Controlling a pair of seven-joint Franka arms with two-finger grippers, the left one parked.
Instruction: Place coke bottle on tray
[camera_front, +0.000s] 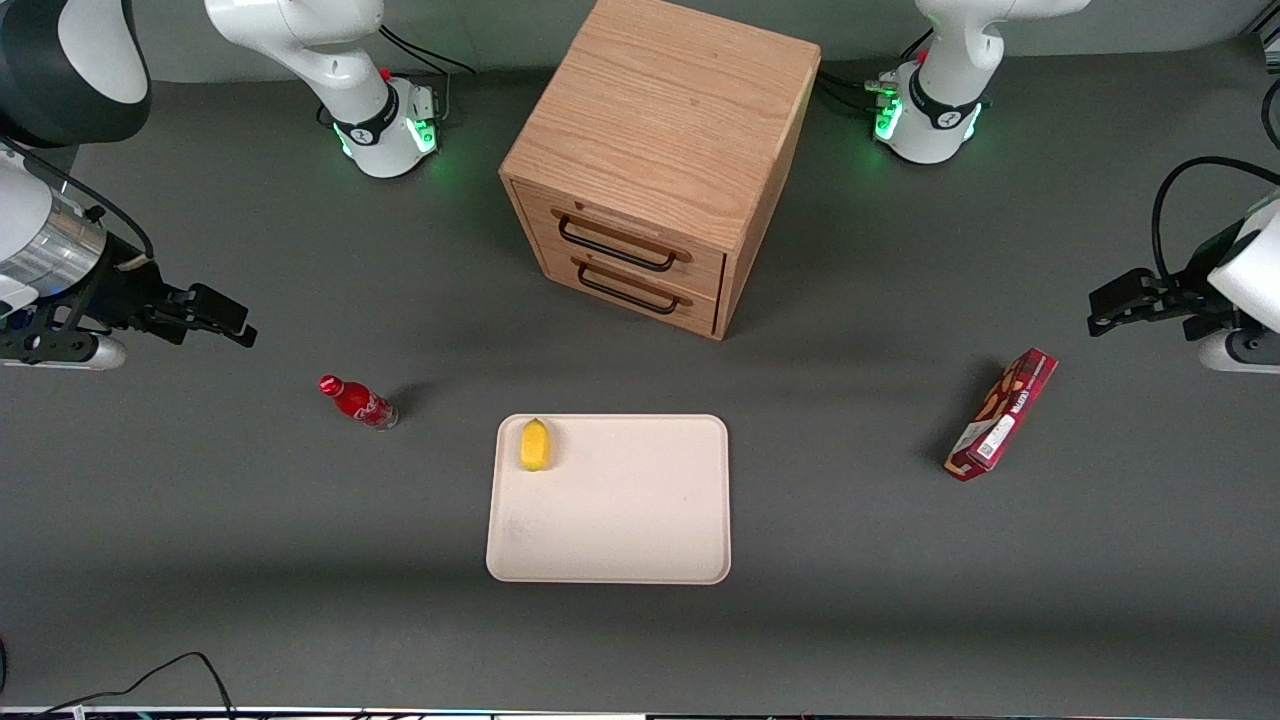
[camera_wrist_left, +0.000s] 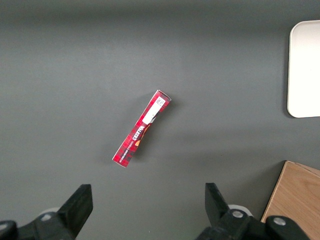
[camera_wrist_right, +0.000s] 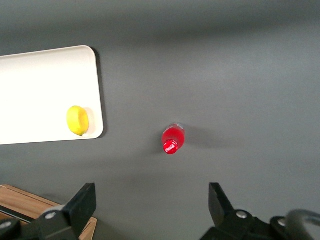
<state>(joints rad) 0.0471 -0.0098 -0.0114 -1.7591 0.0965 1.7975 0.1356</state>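
The coke bottle (camera_front: 358, 401), small and red with a red cap, stands upright on the grey table beside the tray, toward the working arm's end; it also shows in the right wrist view (camera_wrist_right: 173, 139). The cream-beige tray (camera_front: 640, 520) lies flat in front of the drawer cabinet, nearer the front camera, and shows in the right wrist view (camera_wrist_right: 30, 80). A yellow lemon (camera_front: 535, 445) lies on the tray in the corner closest to the bottle. My gripper (camera_front: 225, 318) hangs open and empty high above the table, well apart from the bottle, roughly straight above it.
A wooden two-drawer cabinet (camera_front: 655, 160) stands at the table's middle, farther from the camera than the tray. A long red snack box (camera_front: 1002, 413) lies toward the parked arm's end. Cables (camera_front: 150, 675) lie at the table's near edge.
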